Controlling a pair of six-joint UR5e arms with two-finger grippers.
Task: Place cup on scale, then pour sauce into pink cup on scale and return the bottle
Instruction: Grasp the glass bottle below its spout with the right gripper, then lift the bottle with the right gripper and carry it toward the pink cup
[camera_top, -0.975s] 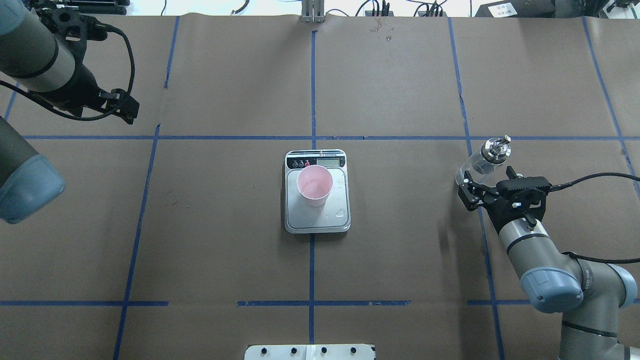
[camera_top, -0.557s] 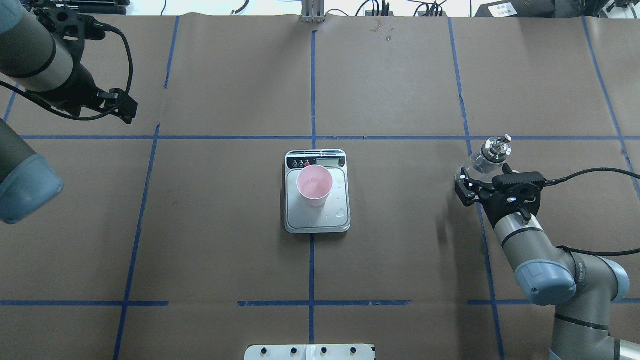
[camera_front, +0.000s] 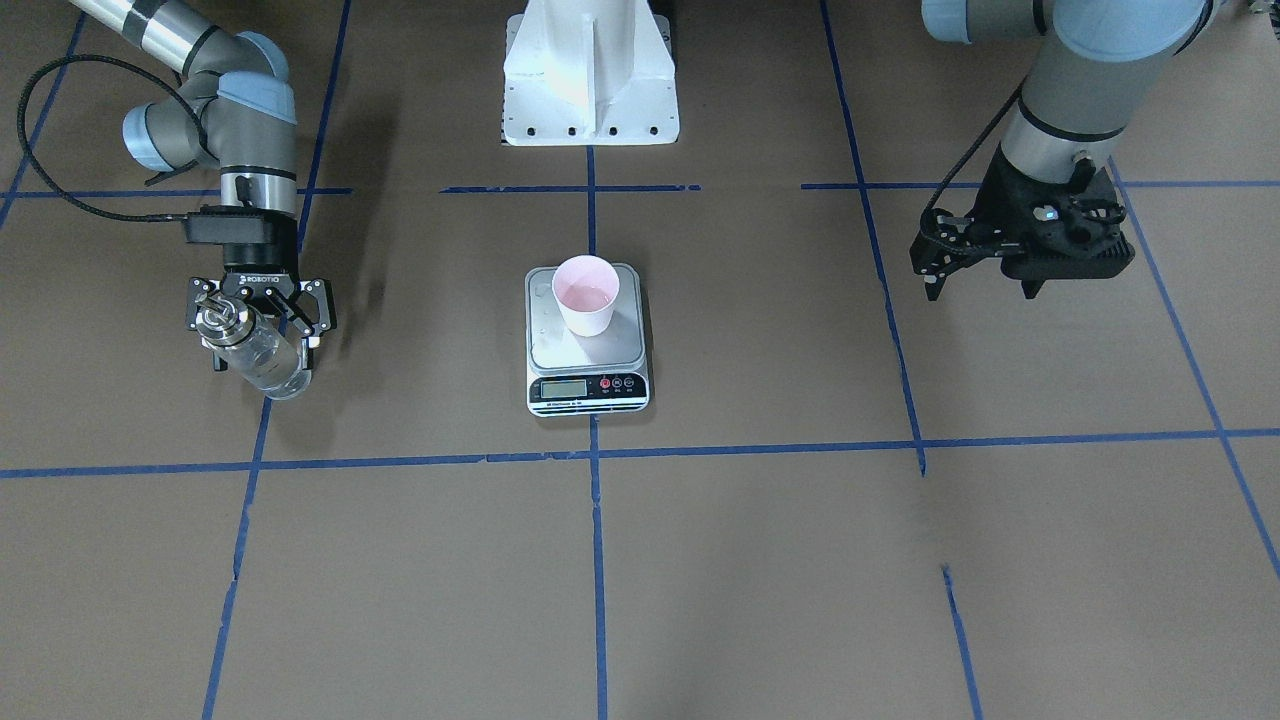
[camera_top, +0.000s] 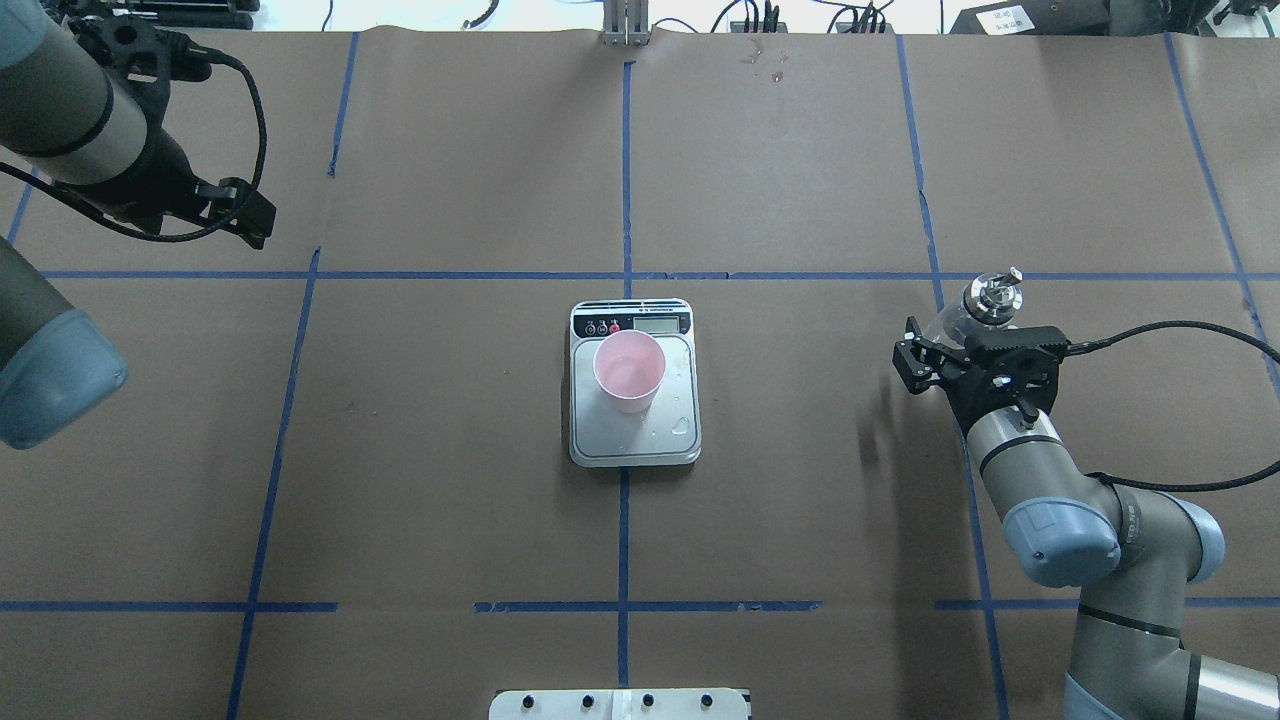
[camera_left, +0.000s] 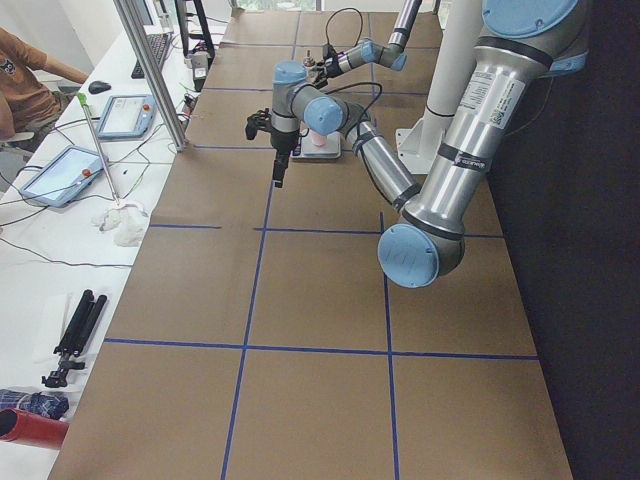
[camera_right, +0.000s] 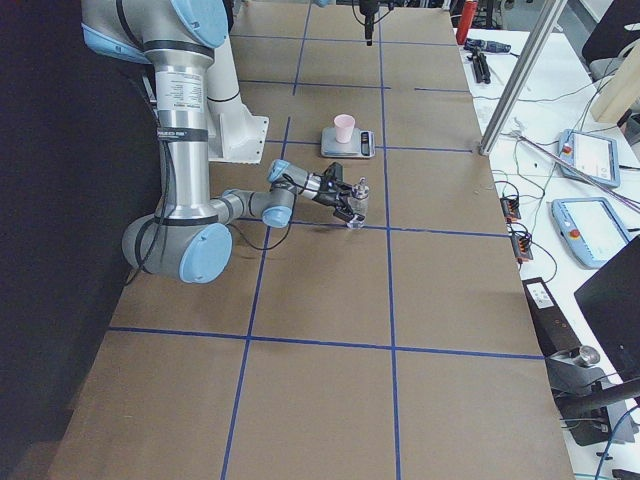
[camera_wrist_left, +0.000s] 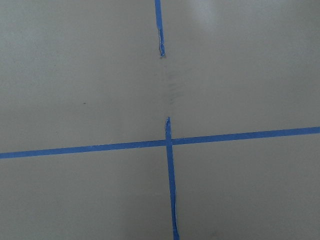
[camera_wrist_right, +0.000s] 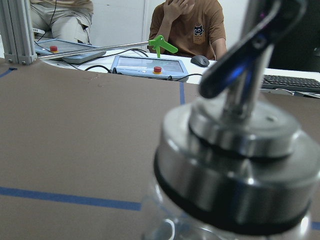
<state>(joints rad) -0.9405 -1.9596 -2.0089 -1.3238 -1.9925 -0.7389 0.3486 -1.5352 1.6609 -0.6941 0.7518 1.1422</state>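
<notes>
The pale pink cup (camera_top: 629, 372) stands upright on the silver scale (camera_top: 640, 445) at the table's middle, with some liquid in it (camera_front: 586, 297). The clear glass bottle (camera_front: 265, 365) with its silver spout cap (camera_top: 990, 298) stands on the table at my right side. My right gripper (camera_front: 262, 325) lies level with its fingers spread on either side of the bottle, open. The cap fills the right wrist view (camera_wrist_right: 235, 150). My left gripper (camera_top: 262, 222) hangs open and empty above the far left of the table, well away from the scale.
Drops of liquid lie on the scale's platform (camera_top: 682, 428). The white robot base (camera_front: 590, 70) stands behind the scale. Blue tape lines cross the brown table cover. Tablets and cables (camera_right: 580, 160) lie past the far edge, where an operator (camera_wrist_right: 192, 25) sits.
My right gripper has moved a little forward and leftwards, closer around the bottle, which stays where it stands. The left arm, cup and scale are unchanged.
</notes>
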